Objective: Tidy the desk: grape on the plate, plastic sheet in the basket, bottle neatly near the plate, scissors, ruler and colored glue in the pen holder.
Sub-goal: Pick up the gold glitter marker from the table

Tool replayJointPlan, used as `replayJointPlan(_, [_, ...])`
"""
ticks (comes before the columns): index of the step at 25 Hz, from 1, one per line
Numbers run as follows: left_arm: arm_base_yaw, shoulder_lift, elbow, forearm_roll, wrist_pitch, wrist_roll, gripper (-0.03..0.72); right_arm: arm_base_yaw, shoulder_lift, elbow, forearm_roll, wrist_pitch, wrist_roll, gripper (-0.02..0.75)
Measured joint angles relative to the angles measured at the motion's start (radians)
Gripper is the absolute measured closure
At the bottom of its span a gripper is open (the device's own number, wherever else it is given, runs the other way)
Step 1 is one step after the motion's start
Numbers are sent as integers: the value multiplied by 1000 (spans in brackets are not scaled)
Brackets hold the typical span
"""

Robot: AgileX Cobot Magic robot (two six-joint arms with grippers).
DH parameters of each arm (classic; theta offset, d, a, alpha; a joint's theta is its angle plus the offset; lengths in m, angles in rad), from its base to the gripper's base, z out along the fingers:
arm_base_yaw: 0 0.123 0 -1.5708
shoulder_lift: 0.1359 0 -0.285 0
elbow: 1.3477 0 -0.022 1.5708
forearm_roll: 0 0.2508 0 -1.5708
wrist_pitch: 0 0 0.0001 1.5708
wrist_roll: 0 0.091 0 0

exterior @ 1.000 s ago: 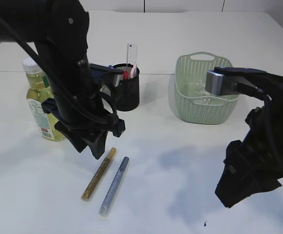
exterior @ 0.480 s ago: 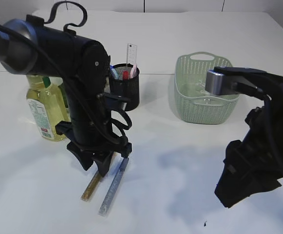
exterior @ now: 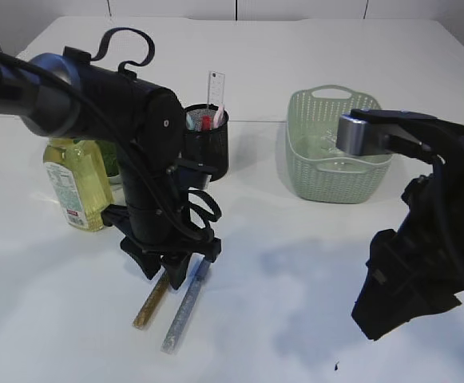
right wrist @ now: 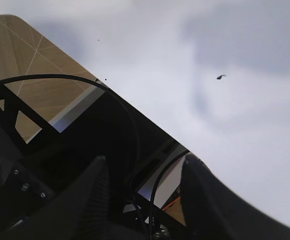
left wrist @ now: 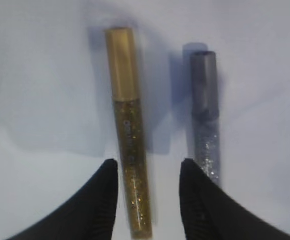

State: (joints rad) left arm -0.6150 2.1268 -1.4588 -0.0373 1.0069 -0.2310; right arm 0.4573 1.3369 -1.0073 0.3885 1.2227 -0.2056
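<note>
Matte black arms, rounded joint housings, looped black cables; silver-grey camera block [exterior: 365,133] on right arm; ribbed black fingers [left wrist: 97,200].

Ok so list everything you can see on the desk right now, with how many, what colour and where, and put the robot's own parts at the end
gold glue stick: 1, gold glitter, flat on table, between left gripper's fingers
silver glue stick: 1, silver glitter, flat just beside the gold one, outside the fingers
pen holder: 1, black mesh, behind the glue sticks, ruler and other items standing in it
bottle: 1, yellow liquid, far left, partly hidden by left arm
basket: 1, pale green, rear right
table: 1, white
left gripper: 1, black, open, low over gold stick
right gripper: 1, black, open, empty, at table's right edge
</note>
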Motion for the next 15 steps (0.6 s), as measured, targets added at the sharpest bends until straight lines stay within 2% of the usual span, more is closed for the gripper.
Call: replayJointPlan(15, [6, 38, 0, 29, -28, -13, 388, 0, 0, 0, 0, 0, 0, 361])
